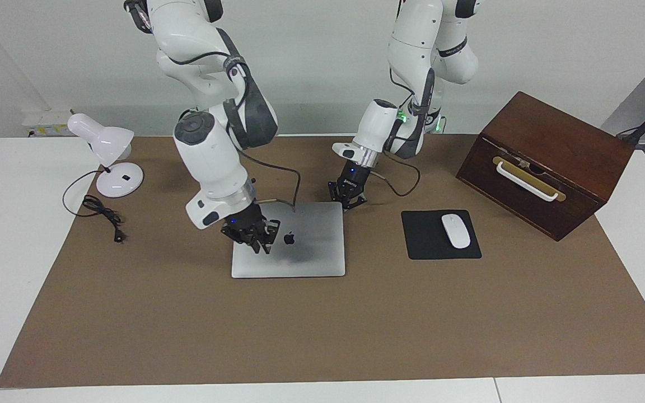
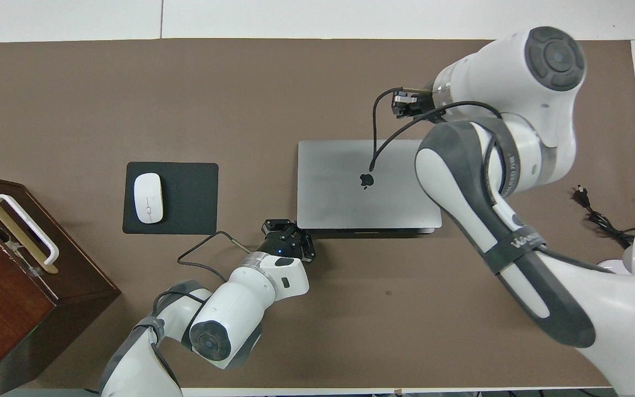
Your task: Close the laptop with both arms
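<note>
- The laptop (image 1: 300, 246) is seen lying flat on the brown mat (image 1: 322, 336) of the counter, lid down, beside the mouse pad (image 1: 440, 235).
- The right gripper (image 1: 249, 234) is held over the lid; its fingers are slightly spread.
- The left gripper (image 1: 347, 196) is placed at the corner nearest the robots; its fingers cannot be read.
- The lid is already shut; both grippers should just draw back from the laptop.

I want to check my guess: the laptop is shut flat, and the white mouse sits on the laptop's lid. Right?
Nearly. The laptop is shut flat, but the white mouse sits on the black mouse pad beside it, not on the lid. The facing view shows it.
</note>
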